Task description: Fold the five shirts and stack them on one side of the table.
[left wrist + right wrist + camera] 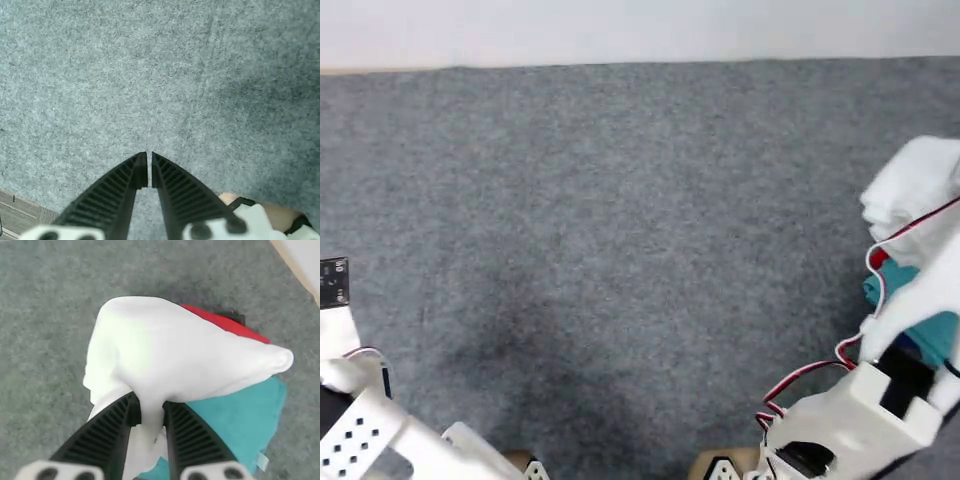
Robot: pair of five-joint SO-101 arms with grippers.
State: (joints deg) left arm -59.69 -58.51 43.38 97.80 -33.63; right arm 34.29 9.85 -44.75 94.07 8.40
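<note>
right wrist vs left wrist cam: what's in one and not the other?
Right wrist: the right claw shut on a white shirt, with a teal shirt and a red shirt under it. Left wrist: the left claw, shut with nothing in it, and a wooden strip. Both: the grey mat.

Left pincer (149, 157) closed, right pincer (150, 403) clamped.

The white shirt (165, 355) hides most of the red shirt (227, 324).
</note>
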